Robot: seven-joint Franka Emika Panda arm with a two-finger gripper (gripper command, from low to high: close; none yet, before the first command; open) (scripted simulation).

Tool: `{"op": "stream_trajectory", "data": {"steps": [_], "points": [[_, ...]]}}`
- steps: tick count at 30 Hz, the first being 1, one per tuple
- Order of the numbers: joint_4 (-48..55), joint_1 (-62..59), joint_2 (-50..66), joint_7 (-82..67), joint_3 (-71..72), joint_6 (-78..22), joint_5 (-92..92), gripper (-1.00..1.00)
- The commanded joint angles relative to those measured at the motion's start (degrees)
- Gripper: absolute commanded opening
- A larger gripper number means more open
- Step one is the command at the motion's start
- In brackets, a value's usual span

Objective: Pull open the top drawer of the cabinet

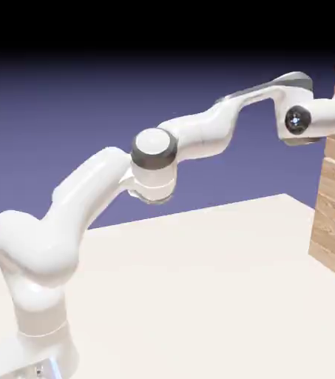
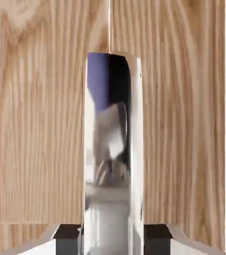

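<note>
Clasping glossy, rounded metal handle (image 2: pixel 108 164) | jaws closed | top drawer (image 2: pixel 37 129): wood-grained

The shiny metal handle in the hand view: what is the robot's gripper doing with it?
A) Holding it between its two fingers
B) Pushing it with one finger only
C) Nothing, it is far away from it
A, because the handle runs down between the gripper's two dark finger tips, with one closed against each side of it.
</note>
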Motion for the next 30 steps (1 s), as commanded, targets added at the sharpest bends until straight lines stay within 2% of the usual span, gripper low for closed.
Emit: {"op": "stream_trajectory", "data": {"steps": [1, 16, 30], "points": [[-2.07, 1.24, 0.98, -1.91, -0.11, -0.40, 1.09, -1.00], [-33.21, 22.90, 16.15, -24.82, -8.41, -7.02, 12.19, -1.00], [-57.80, 51.42, 26.50, -37.70, -29.33, -10.64, 14.95, -1.00]]}}
